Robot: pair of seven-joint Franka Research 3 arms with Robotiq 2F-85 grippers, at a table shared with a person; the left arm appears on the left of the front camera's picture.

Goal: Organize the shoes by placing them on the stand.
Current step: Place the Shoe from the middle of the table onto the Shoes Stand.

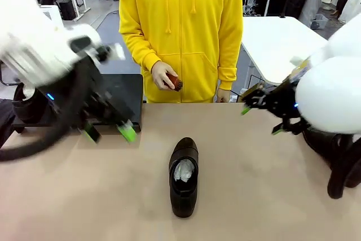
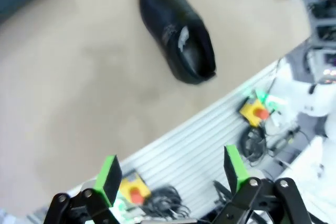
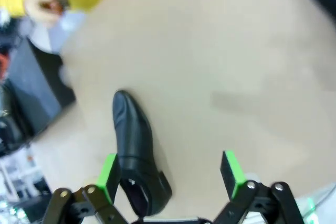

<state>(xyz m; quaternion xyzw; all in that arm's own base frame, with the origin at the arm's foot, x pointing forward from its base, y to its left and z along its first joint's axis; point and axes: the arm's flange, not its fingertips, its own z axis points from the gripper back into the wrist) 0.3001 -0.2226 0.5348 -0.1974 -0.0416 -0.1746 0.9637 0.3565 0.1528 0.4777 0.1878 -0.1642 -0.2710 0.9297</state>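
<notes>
We see one black shoe [image 1: 184, 176] lying on the tan desk [image 1: 254, 184] near its middle, toe toward the person, with pale stuffing in its opening; it touches neither gripper. The black stand [image 1: 121, 97] sits at the desk's far left, well apart from the shoe. Our left gripper [image 1: 109, 133] hovers in front of the stand, jaws spread and empty; our right gripper [image 1: 262, 119] hangs at the far right, likewise spread. The person's hand [image 1: 163, 76] holds a small reddish-brown object.
</notes>
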